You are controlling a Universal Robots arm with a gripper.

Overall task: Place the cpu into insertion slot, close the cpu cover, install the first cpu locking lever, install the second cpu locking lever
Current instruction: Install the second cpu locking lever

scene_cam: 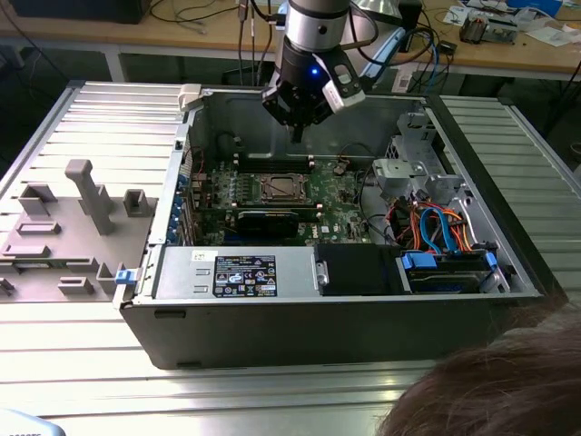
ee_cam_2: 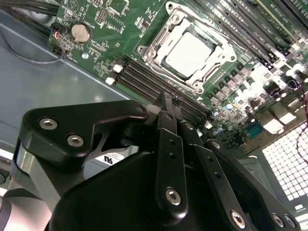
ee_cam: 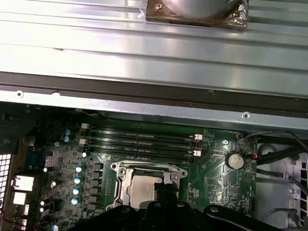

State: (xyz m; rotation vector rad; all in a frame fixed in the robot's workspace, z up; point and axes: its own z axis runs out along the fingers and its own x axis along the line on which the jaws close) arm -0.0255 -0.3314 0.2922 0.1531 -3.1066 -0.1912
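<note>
One step looks done: I see the cpu [ee_cam_2: 188, 54] seated under the cpu cover [ee_cam_2: 159, 45]; my gripper [ee_cam_2: 169, 102], pinched together and empty, hovers above, so a locking lever needs reaching.

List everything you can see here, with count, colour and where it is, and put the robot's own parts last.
computer case: one, grey metal, lying open on the ribbed metal table.
green board: one, green, on the floor of the case.
cpu: one, silvery-grey, seated in the insertion slot in mid-board.
cpu cover: one, silvery frame, lying down around the cpu.
coin battery: one, silver, on the board near its edge.
power supply: one, grey with a dark label, along the case's near wall.
cables: a bundle, orange and blue, at the exterior view's right.
grey fixture tray: one, at the exterior view's left of the case.
person's hair: brown, lower corner, exterior view's right.
gripper: one, black, above the board beside the slot, fingers together.
</note>
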